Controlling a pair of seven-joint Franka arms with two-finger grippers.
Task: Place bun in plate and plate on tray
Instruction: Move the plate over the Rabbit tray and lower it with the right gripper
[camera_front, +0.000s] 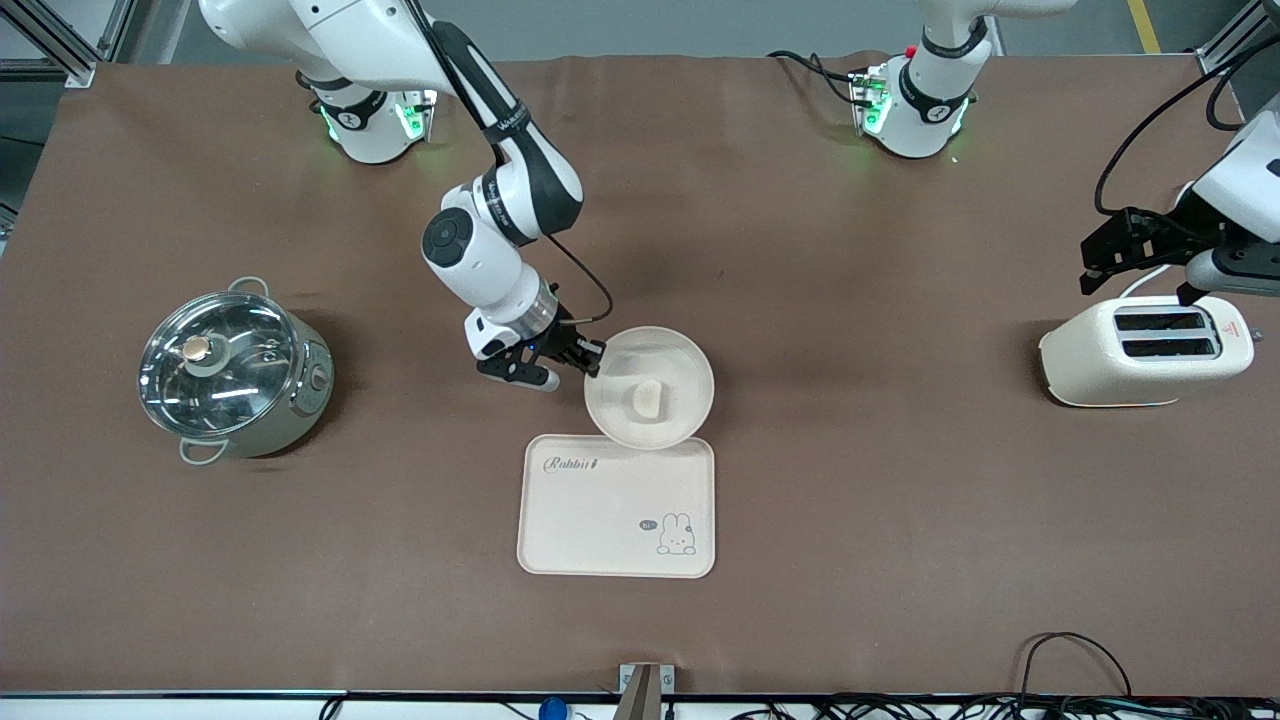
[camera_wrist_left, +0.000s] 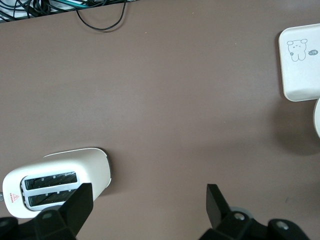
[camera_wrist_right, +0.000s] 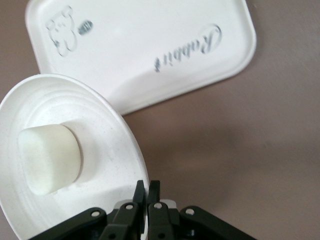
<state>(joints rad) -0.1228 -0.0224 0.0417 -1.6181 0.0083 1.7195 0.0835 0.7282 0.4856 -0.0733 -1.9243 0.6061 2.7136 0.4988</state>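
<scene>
The round cream plate (camera_front: 672, 356) carries the small white bun (camera_front: 648, 400) in its well. My right gripper (camera_front: 594, 357) is shut on the plate's rim at the side toward the right arm's end of the table. The plate reaches over the edge of the Rabbit tray (camera_front: 600, 520) that lies farther from the front camera. In the right wrist view the fingers pinch the rim of the plate (camera_wrist_right: 107, 150), with the bun (camera_wrist_right: 49, 159) inside and the tray (camera_wrist_right: 140, 45) past it. My left gripper (camera_front: 1135, 285) waits open over the toaster.
A cream toaster (camera_front: 1145, 350) stands at the left arm's end of the table, and it shows under the open left gripper (camera_wrist_left: 149, 205) as well. A steel pot with a glass lid (camera_front: 230, 370) stands at the right arm's end. Cables lie along the front edge.
</scene>
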